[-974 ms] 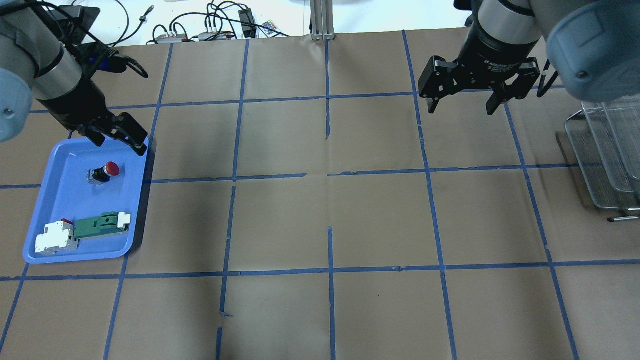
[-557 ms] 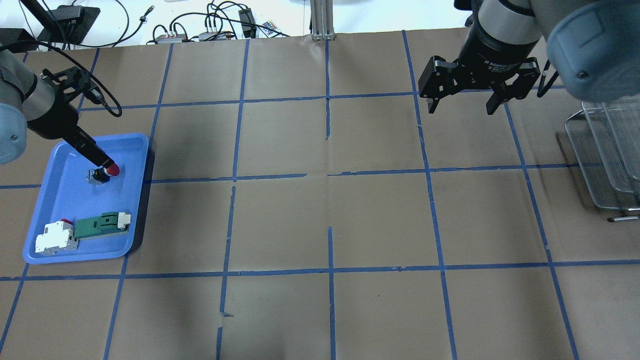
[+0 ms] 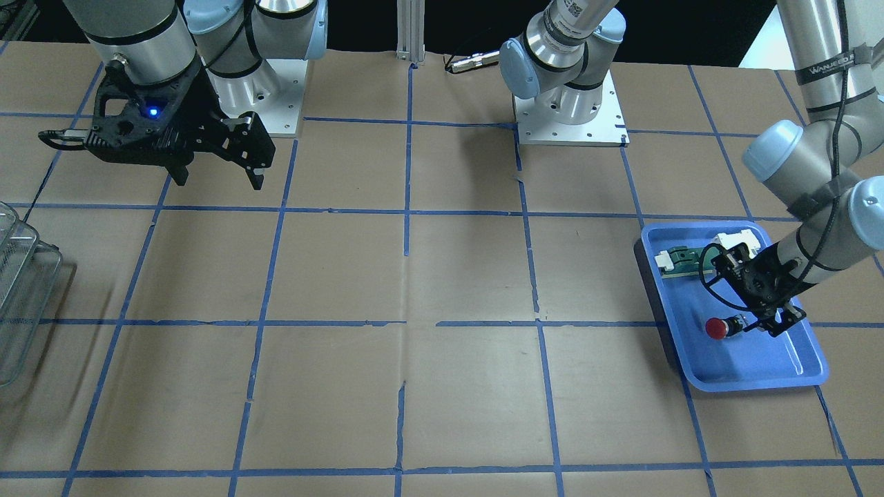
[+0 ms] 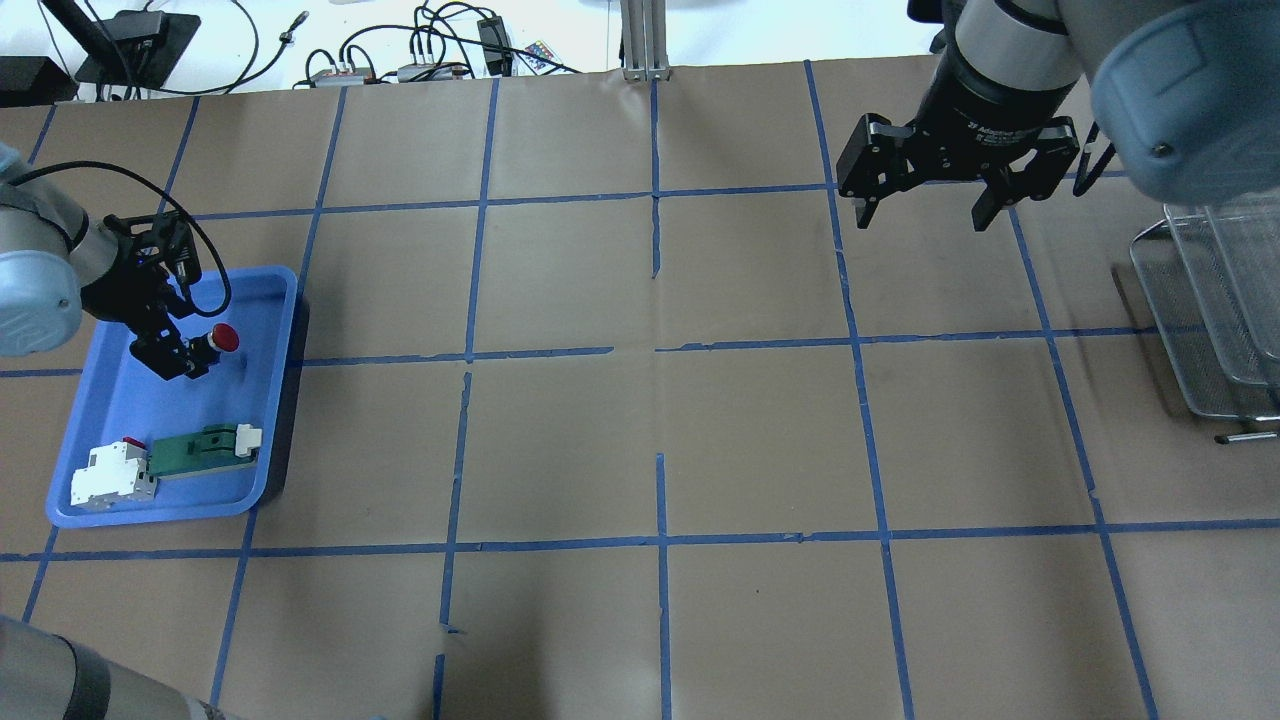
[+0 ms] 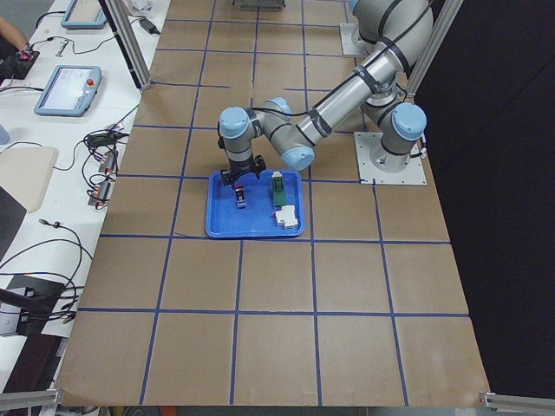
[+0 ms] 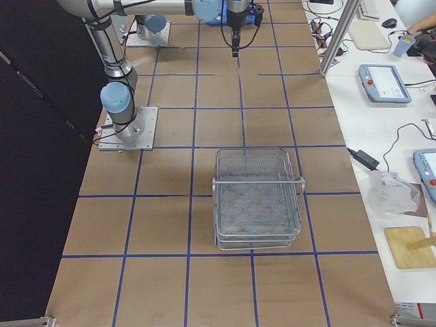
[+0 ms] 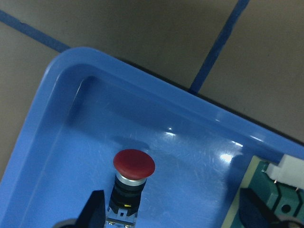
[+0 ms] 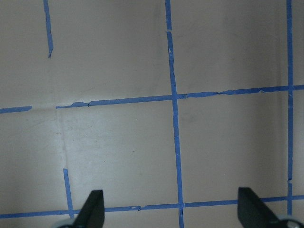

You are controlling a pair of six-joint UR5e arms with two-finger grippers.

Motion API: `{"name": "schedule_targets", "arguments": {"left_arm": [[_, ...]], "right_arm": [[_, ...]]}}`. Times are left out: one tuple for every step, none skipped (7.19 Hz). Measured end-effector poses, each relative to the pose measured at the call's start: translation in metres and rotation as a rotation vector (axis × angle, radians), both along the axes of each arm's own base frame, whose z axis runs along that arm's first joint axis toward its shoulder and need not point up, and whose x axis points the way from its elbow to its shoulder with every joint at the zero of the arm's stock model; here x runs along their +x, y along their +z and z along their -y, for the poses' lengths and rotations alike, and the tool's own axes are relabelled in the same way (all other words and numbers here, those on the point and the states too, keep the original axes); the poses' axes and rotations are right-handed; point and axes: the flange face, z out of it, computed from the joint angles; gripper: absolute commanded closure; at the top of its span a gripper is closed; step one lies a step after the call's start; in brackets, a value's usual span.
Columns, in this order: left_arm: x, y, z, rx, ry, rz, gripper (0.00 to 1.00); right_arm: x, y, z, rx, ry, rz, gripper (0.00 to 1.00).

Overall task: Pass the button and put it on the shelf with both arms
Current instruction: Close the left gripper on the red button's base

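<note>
Only wrist-view: button [image 7: 134,164] within left gripper [image 7: 173,212]

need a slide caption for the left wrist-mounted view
Left gripper, jaws open either side of the small red-capped black push button in the flat blue plastic tray.

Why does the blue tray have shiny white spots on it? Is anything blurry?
Left wrist view: the white spots are lamp light glinting off the glossy blue tray. The button looks sharp, but the left gripper at the bottom edge looks soft and dark. Front-facing view: a dark shadow runs along the blue tray's edge on the side toward the table's middle.
</note>
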Motion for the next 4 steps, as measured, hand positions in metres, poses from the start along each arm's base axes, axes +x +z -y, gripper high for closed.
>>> {"name": "schedule_targets", "arguments": {"left_arm": [[0.009, -0.018, 0.003, 0.000, -0.020, -0.001, 0.03], [0.013, -0.034, 0.004, 0.011, -0.028, -0.007, 0.47], [0.015, -0.043, 0.005, 0.019, -0.031, -0.012, 0.84], [0.016, -0.044, 0.006, 0.018, -0.033, -0.010, 0.92]], "right_arm": [[0.000, -0.003, -0.001, 0.005, 0.000, 0.000, 0.00], [0.000, -0.004, -0.001, 0.008, 0.000, 0.000, 0.00], [0.000, -0.004, -0.001, 0.008, -0.001, 0.000, 0.00], [0.000, -0.005, -0.001, 0.008, -0.001, 0.000, 0.00]]}}
